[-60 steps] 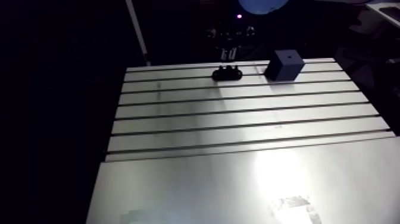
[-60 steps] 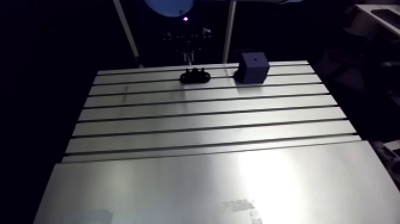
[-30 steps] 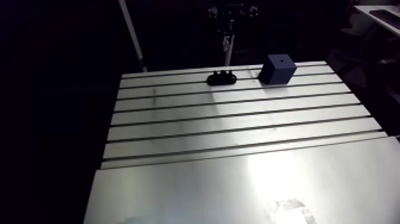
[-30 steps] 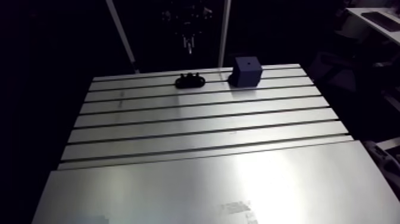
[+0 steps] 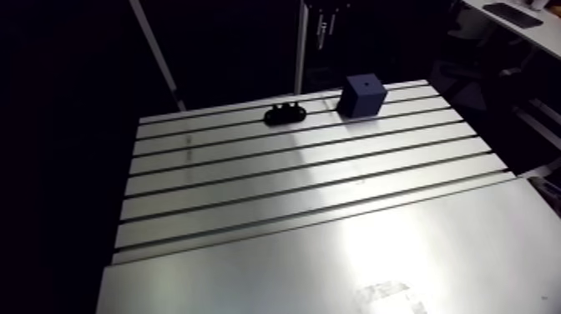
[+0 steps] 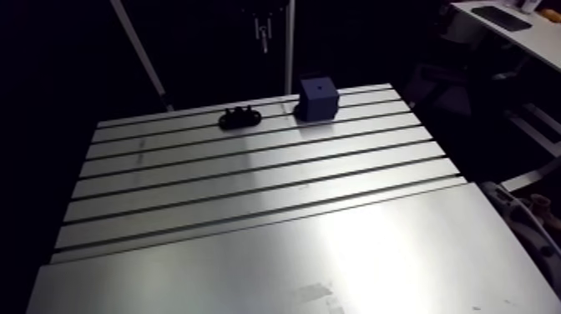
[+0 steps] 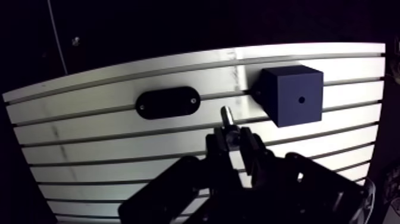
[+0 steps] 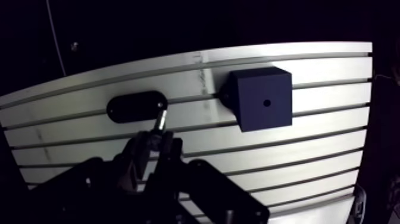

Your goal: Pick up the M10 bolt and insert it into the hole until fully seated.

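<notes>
In the wrist view my gripper (image 7: pixel 234 138) is shut on the M10 bolt (image 7: pixel 227 117), whose metal shank sticks out past the fingertips. It hangs high above the slotted table (image 7: pixel 107 155). A dark blue block (image 7: pixel 291 95) with a small hole (image 7: pixel 302 99) in its top face lies ahead and to one side of the bolt. A black oval holder (image 7: pixel 168 102) lies on the other side. In the arm view the gripper (image 5: pixel 324 23) is small, above the far table edge, between the holder (image 5: pixel 284 114) and the block (image 5: pixel 363 94).
A thin vertical post (image 5: pixel 298 50) rises behind the table's far edge near the block, and a slanted pole (image 5: pixel 154 58) stands at the far left corner. A smooth plate (image 5: pixel 334 267) covers the near part of the table.
The gripper has risen from just above the black holder with the bolt and shifted sideways toward the blue block. The camera has moved too, so the whole picture has shifted.
</notes>
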